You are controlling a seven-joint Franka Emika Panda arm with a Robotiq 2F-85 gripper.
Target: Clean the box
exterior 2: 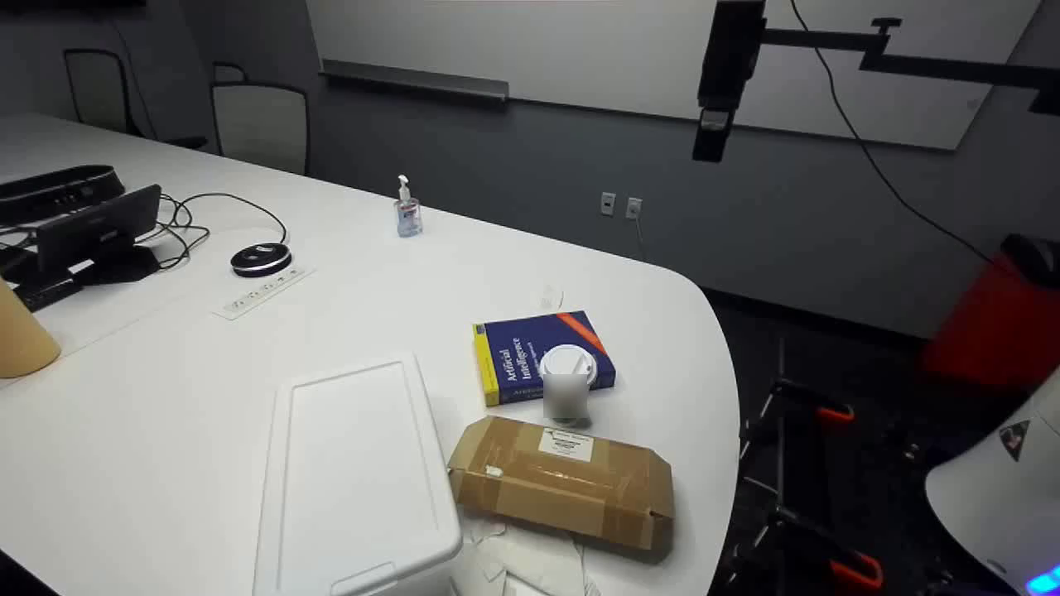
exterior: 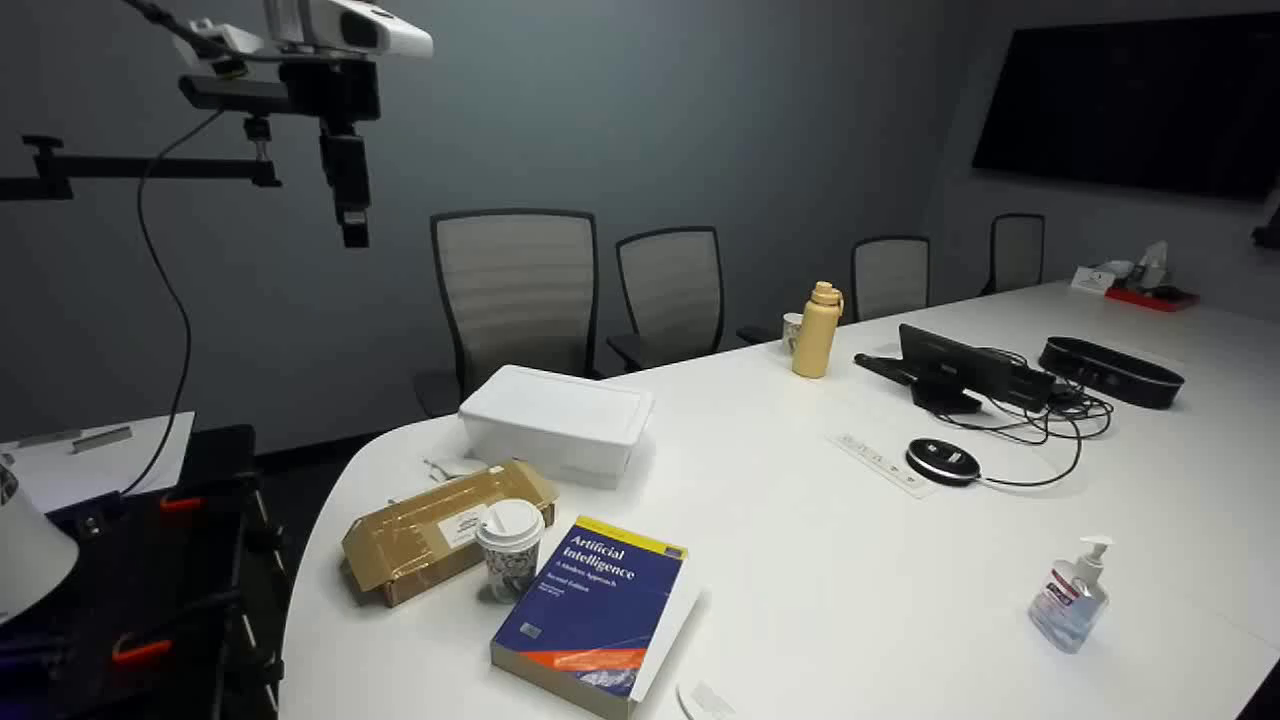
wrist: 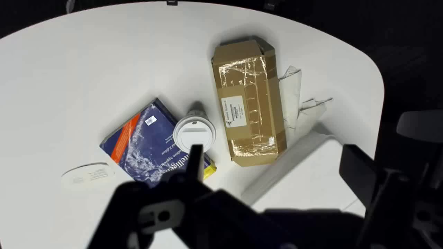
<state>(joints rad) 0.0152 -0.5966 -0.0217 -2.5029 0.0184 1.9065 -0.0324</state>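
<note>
A white lidded box (exterior: 560, 405) stands on the table, also in an exterior view (exterior 2: 356, 463) and partly in the wrist view (wrist: 311, 173). A brown taped cardboard box (exterior: 450, 530) lies near it, also in an exterior view (exterior 2: 571, 488) and the wrist view (wrist: 249, 103). A crumpled white cloth or paper (wrist: 290, 97) lies beside the cardboard box; it shows in an exterior view (exterior 2: 530, 559) and is mostly hidden in an exterior view (exterior: 455, 467). My gripper (wrist: 272, 152) is open and empty, high above the table in both exterior views (exterior: 355, 235) (exterior 2: 708, 149).
A lidded paper cup (wrist: 193, 133) stands between the cardboard box and a thick blue book (exterior: 610, 600). A hand sanitizer bottle (exterior: 1070, 605), a yellow bottle (exterior: 818, 335), a round black device (exterior: 943, 461) and a monitor with cables (exterior: 970, 365) are further along the white table (exterior: 850, 600).
</note>
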